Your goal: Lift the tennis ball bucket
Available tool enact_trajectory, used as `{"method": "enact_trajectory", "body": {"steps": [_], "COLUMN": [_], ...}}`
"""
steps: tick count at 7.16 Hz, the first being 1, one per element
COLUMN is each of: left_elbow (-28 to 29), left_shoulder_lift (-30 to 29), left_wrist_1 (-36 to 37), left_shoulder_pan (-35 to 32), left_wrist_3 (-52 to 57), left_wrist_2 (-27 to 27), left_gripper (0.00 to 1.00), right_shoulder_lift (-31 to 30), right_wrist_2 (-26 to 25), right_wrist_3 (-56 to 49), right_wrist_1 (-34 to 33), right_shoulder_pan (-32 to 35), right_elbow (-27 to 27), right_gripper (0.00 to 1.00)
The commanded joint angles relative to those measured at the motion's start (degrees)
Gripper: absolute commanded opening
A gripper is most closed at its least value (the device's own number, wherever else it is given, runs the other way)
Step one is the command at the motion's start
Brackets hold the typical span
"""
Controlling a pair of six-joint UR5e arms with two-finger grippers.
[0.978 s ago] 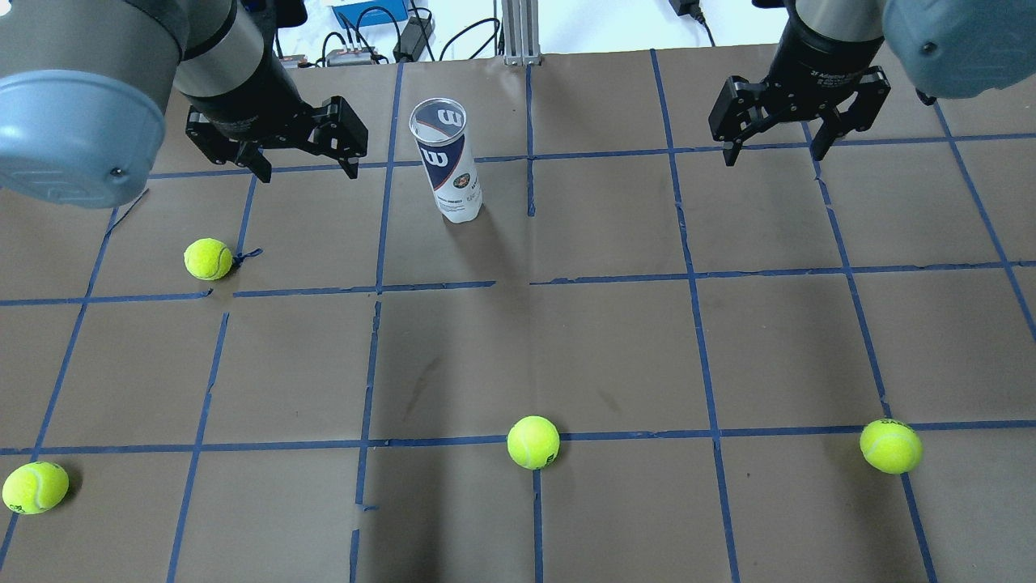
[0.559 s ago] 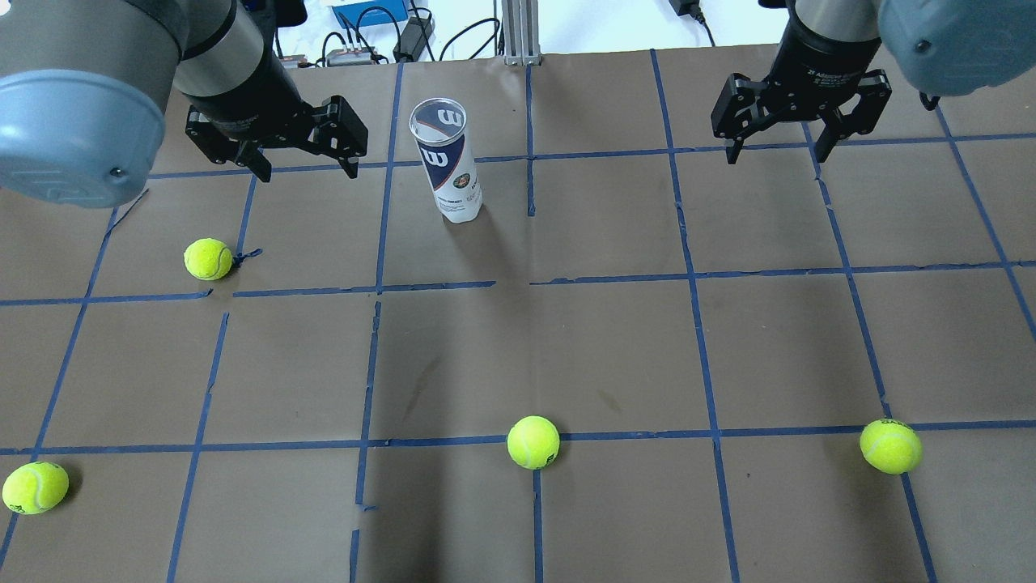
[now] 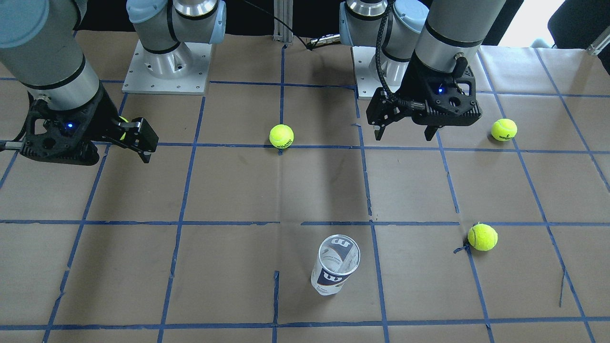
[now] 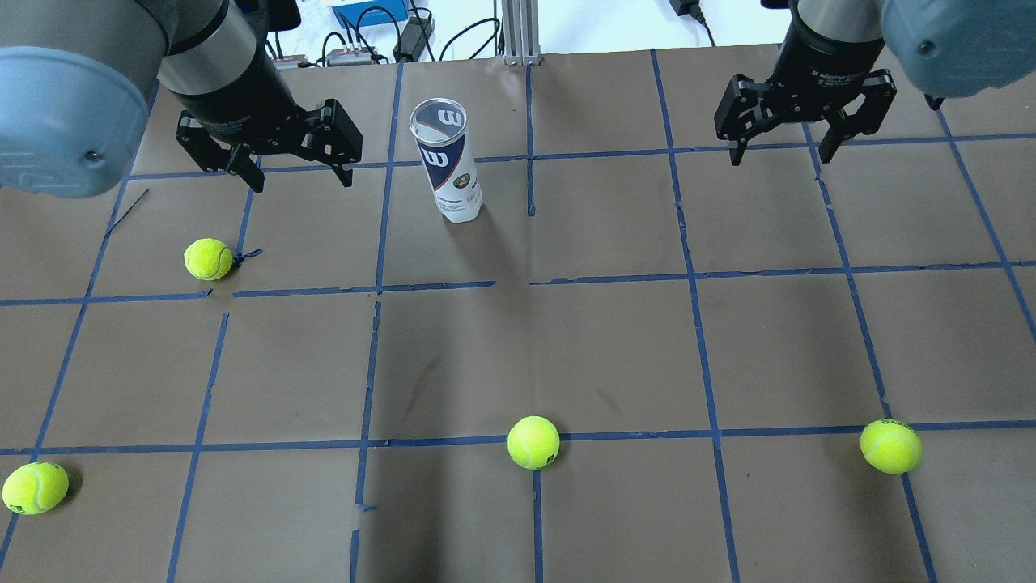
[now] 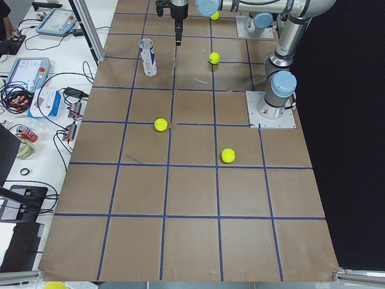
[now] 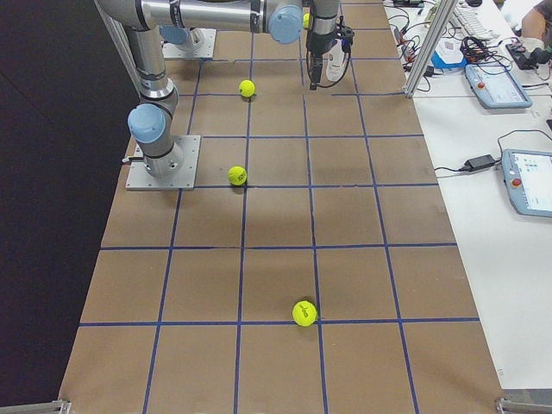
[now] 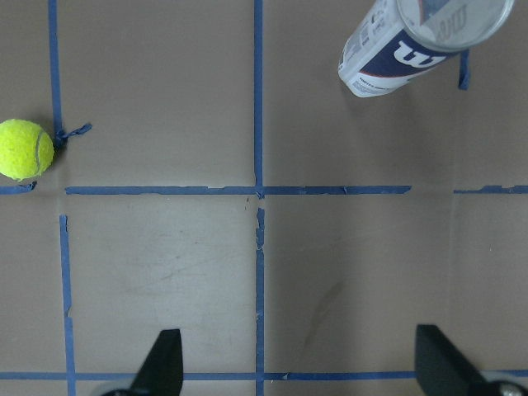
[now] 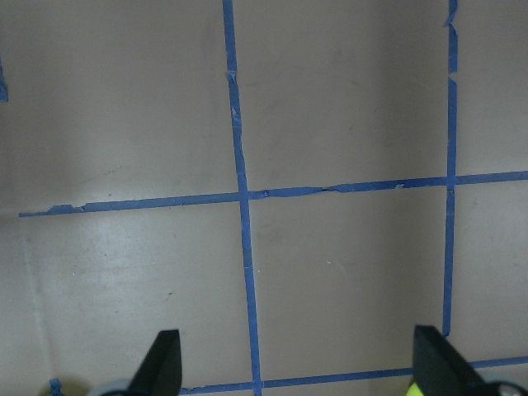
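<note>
Left gripper has edged slightly away from the tennis ball can; right gripper has barely shifted. Both hang wide open, holding nothing, flanking the upright can without touching it. Its clear top shows only label inside. Of the wrist cameras, only the left catches it, beside a tennis ball.

The tennis ball bucket stands on the counter ahead of me, between my left hand and my right hand, nearer the left. One ball lies just left of my left hand. Closer to me lie a left ball, a middle ball and a right ball.
</note>
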Motion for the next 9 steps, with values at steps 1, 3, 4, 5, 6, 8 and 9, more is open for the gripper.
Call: {"method": "enact_trajectory", "body": {"steps": [1,3,4,5,6,8,9], "left_elbow": [0.06,0.06,0.06,0.15,0.15,0.15,0.15], "left_shoulder_lift": [0.13,0.13,0.13,0.04,0.04,0.13,0.30], "left_wrist_1": [-0.30,-0.30,-0.30,-0.22,-0.22,-0.22,-0.22], "left_shoulder_pan": [0.50,0.50,0.58,0.59,0.41,0.50,0.41], "left_wrist_3": [0.16,0.16,0.16,0.16,0.07,0.16,0.16], "left_wrist_2": [-0.13,-0.04,0.13,-0.22,-0.31,-0.30,0.04], "left_gripper": [1.00,1.00,1.00,1.00,1.00,1.00,1.00], "right_shoulder_lift": [-0.09,0.78,0.61,0.52,0.61,0.26,0.09], "right_wrist_2": [0.42,0.25,0.07,0.33,0.33,0.33,0.33], "right_wrist_3": [0.23,0.32,0.32,0.32,0.32,0.32,0.32], "right_wrist_1": [-0.75,-1.02,-0.50,-0.84,-0.84,-0.58,-0.58], "right_shoulder_pan": [-0.39,-0.39,-0.48,-0.48,-0.48,-0.48,-0.48], "right_elbow": [-0.33,-0.51,-0.77,-0.86,-1.03,-1.03,-1.12], "right_gripper": [1.00,1.00,1.00,1.00,1.00,1.00,1.00]}}
